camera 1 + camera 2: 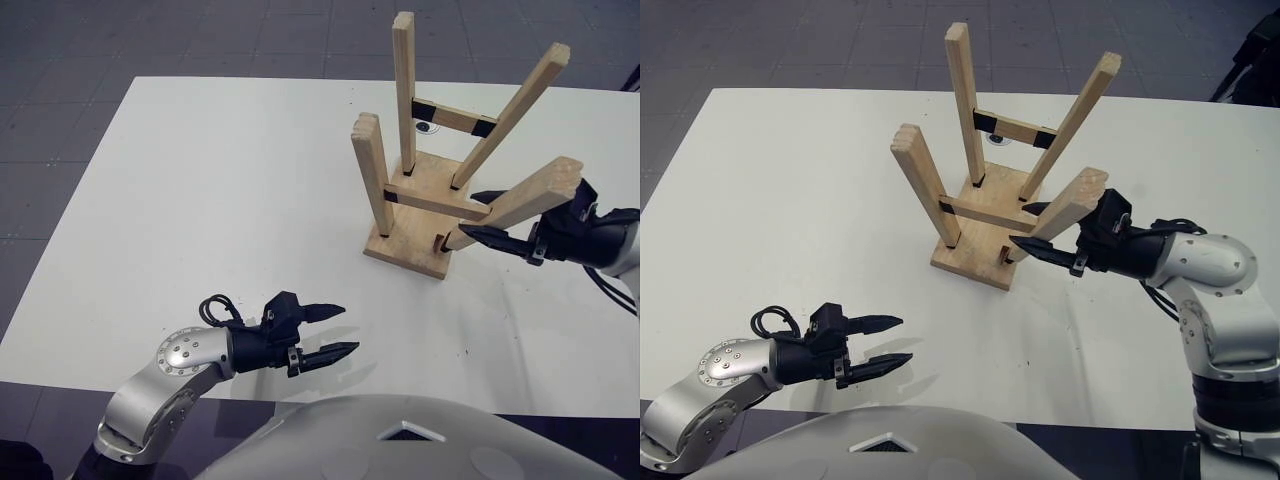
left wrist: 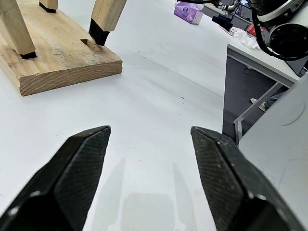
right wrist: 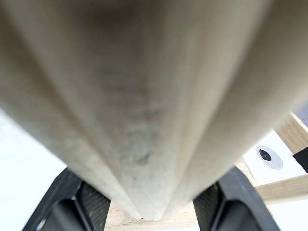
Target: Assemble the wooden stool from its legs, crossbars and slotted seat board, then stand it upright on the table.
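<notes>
The wooden stool stands upside down, its slotted seat board [image 1: 405, 252] flat on the white table and its legs pointing up. Two crossbars [image 1: 437, 199] with black ends join the legs. My right gripper [image 1: 483, 216] is shut on the near-right leg [image 1: 530, 193], about halfway up; in the right wrist view that leg [image 3: 144, 96] sits between the dark fingers [image 3: 62, 204]. My left gripper [image 1: 335, 331] hovers open near the table's front edge, well short of the stool, with nothing between its fingers [image 2: 77, 163]. One corner of the seat board [image 2: 53, 57] lies ahead of it.
A small round grommet [image 1: 425, 127] is set in the table behind the stool. The left half of the table [image 1: 200, 200] is bare white surface. Another desk [image 2: 255, 45] with clutter stands beyond the table's right side.
</notes>
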You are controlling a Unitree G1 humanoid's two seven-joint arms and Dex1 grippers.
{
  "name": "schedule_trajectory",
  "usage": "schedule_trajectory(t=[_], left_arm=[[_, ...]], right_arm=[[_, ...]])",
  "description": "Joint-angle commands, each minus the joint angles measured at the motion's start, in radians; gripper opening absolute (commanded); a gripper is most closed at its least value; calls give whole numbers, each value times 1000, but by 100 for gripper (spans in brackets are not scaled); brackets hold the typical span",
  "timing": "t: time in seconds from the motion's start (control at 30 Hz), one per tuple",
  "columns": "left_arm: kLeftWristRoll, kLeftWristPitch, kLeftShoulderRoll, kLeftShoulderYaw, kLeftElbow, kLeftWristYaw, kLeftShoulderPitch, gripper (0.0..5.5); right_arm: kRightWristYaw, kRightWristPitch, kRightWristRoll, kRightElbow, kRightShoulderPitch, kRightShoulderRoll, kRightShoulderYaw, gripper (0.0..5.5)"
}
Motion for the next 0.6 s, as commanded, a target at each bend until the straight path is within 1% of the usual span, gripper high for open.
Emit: schedule_trajectory(t=[0.03,0.4,0.6], left_arm=[[8,7,12,-2,0,7,-10,308],[8,6,12,-2,-1,8,-7,308],[8,5,13,-1,0,5,-8,308]], right_arm=[[5,20,48,-39,-6,8,-6,203],[-3,19,50,-39,22,18,15,203],[2,-18,18,13,23,32,36,203]])
